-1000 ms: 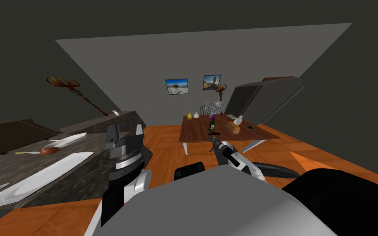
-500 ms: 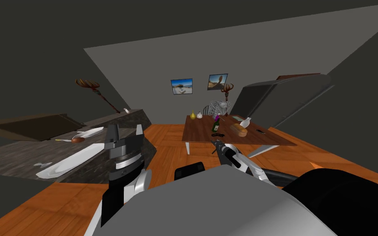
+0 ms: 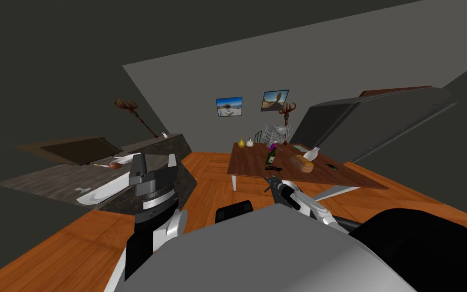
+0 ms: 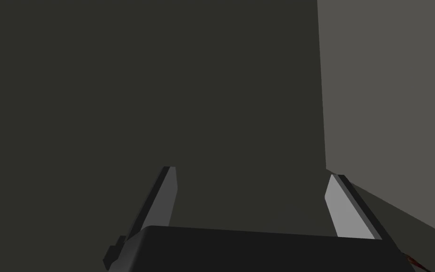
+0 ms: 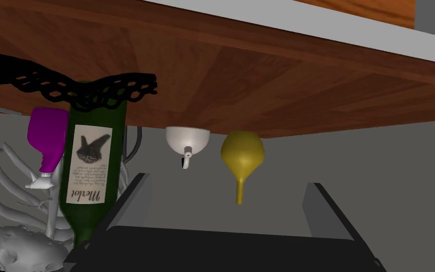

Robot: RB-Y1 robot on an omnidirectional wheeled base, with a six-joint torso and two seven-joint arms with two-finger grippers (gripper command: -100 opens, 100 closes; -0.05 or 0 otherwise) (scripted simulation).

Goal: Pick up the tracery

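Note:
The tracery [image 3: 273, 168] is a small black lacy strip lying on the brown wooden table [image 3: 250, 170], just in front of a green wine bottle [image 3: 270, 156]. My right gripper [image 3: 269, 182] is stretched toward the table's near edge, short of the tracery, and is open. Its wrist view looks along the tabletop [image 5: 268, 71] at the tracery [image 5: 70, 87], the bottle [image 5: 91, 165] and a purple spray bottle, all well beyond my right gripper [image 5: 226, 203]. My left gripper [image 3: 154, 165] is raised in front of my chest, and in its wrist view my left gripper [image 4: 254, 198] is open and empty.
A bread loaf [image 3: 302, 163], white vase [image 3: 312, 153], yellow vase [image 3: 241, 143] and small white pot [image 3: 249, 143] also stand on the table. A skeleton on a chair [image 3: 275, 134] is behind it. A dark counter [image 3: 50, 177] with white plates [image 3: 106, 188] runs on the left, a dark cabinet [image 3: 369, 121] on the right.
My whole view has swung: the counter slides right and recedes, and the table shifts right and looks slightly larger. My left arm keeps its pose against my chest; my right arm has shifted slightly right and down.

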